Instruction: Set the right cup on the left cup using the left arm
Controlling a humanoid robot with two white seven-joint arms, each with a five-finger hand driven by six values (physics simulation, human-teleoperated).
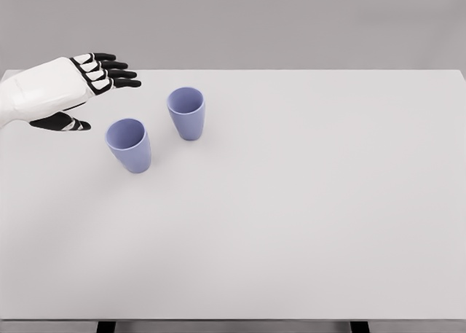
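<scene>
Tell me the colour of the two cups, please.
Both the left cup and the right cup are plain periwinkle blue; head view.

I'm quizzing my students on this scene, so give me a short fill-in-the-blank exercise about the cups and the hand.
1. The number of cups standing on the table is ____.
2. Both the left cup and the right cup are colored ____.
3. The left hand has its fingers spread and holds ____.

Missing words: two; periwinkle blue; nothing.

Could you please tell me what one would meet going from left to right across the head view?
left hand with fingers spread, holding nothing → left cup → right cup, all over the white table.
</scene>
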